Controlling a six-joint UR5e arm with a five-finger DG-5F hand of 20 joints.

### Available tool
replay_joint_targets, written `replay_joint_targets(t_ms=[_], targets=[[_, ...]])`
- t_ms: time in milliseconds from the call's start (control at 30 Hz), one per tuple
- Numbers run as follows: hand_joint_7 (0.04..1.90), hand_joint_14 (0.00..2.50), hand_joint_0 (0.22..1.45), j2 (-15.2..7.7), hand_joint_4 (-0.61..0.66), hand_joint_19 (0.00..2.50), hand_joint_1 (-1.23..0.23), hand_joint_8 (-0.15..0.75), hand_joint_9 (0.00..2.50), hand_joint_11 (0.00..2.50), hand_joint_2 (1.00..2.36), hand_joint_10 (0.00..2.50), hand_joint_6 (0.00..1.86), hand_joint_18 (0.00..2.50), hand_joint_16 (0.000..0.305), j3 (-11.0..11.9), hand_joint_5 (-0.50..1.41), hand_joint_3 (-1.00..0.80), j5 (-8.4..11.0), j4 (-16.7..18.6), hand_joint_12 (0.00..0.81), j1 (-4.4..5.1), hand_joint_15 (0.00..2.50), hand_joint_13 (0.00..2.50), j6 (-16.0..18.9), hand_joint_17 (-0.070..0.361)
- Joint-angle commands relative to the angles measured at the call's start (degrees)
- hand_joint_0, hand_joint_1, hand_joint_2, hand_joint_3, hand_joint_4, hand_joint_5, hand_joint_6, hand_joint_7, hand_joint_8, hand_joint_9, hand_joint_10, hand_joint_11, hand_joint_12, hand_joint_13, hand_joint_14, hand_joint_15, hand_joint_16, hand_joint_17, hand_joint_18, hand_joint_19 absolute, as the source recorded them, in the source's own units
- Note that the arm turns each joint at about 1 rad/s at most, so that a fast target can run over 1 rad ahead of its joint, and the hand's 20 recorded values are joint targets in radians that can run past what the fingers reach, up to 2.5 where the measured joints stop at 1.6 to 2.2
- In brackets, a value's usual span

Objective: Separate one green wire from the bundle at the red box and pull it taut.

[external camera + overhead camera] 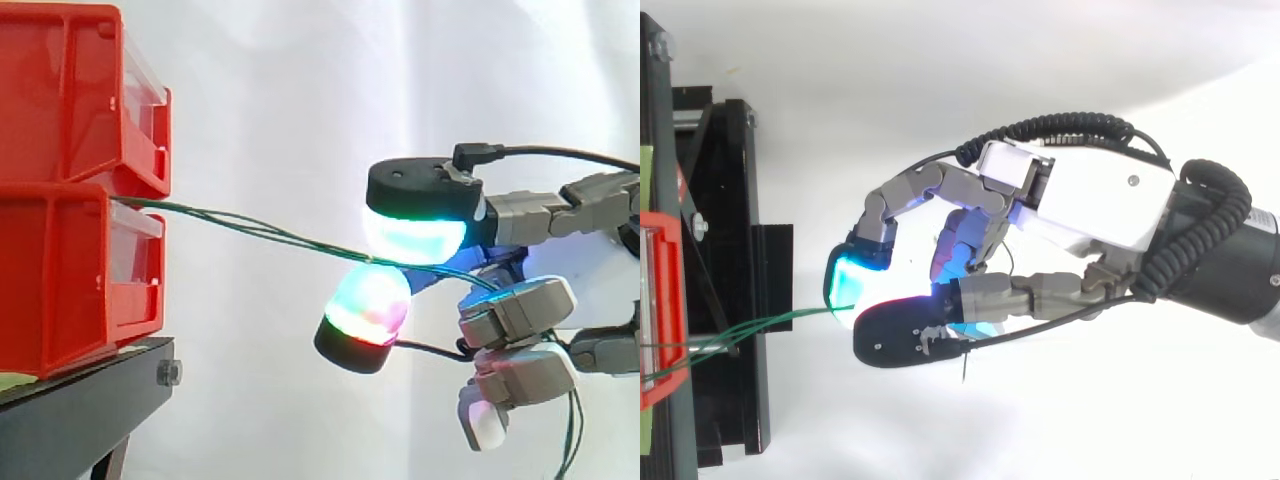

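Observation:
Thin green wires [250, 228] leave the gap between the two stacked red bins [60, 270] and run right, sloping slightly down, to my hand [1090, 200]. The strands lie close together and stretch almost straight. They pass between a cyan-glowing fingertip [415, 235] above and a magenta-and-green one [368, 305] below, which pinch them. From above, the green wires [770, 322] fan out at the red bin [660, 300] and converge at the cyan pad [845, 280]. I cannot tell how many strands are pinched. The other fingers curl below.
The bins stand on a black stand [80, 410], whose black frame [730, 250] reaches toward the hand in the top view. A loose length of green wire [574, 430] hangs down behind the hand at the right. A white curtain is behind.

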Motion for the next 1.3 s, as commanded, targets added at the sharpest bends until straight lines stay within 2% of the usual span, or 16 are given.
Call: replay_joint_targets(t_ms=[0, 233, 400, 533, 1000, 1267], targets=[[0.91, 0.03, 0.61, 0.0, 0.10, 0.78, -0.64, 0.255, 1.46, 1.65, 1.03, 0.01, 0.87, 0.84, 0.061, 0.1, -0.19, -0.21, 0.13, 0.9, 0.332, 0.14, 1.11, 1.37, -0.1, 0.137], [0.89, 0.02, 0.62, 0.0, 0.10, 0.77, -0.68, 0.258, 1.43, 1.65, 1.02, 0.01, 0.88, 0.83, 0.061, 0.1, -0.20, -0.22, 0.13, 1.9, 0.330, 0.23, 1.10, 1.36, -0.1, 0.136], [0.86, 0.03, 0.61, 0.0, 0.11, 0.77, -0.71, 0.258, 1.44, 1.62, 1.01, 0.01, 0.89, 0.83, 0.060, 0.8, -0.20, -0.42, 0.21, 1.9, 0.335, 0.14, 1.08, 1.35, -0.3, 0.135], [0.86, 0.02, 0.59, 0.0, 0.11, 0.77, -0.68, 0.262, 1.46, 1.61, 1.00, 0.01, 0.88, 0.83, 0.060, 0.8, -0.19, -0.47, 0.21, 2.5, 0.336, 0.40, 1.09, 1.36, -0.8, 0.136], [0.92, 0.03, 0.62, 0.0, 0.05, 0.77, -0.69, 0.268, 1.44, 1.62, 1.03, 0.01, 0.91, 0.83, 0.060, 0.7, -0.19, -0.19, 0.57, 3.0, 0.333, 0.67, 1.08, 1.35, -1.2, 0.134], [0.86, 0.03, 0.67, 0.0, 0.00, 0.74, -0.77, 0.262, 1.36, 1.52, 1.02, 0.02, 0.92, 0.81, 0.059, 0.8, -0.20, -0.24, 0.83, 3.1, 0.339, 0.75, 1.04, 1.29, -1.2, 0.132]])
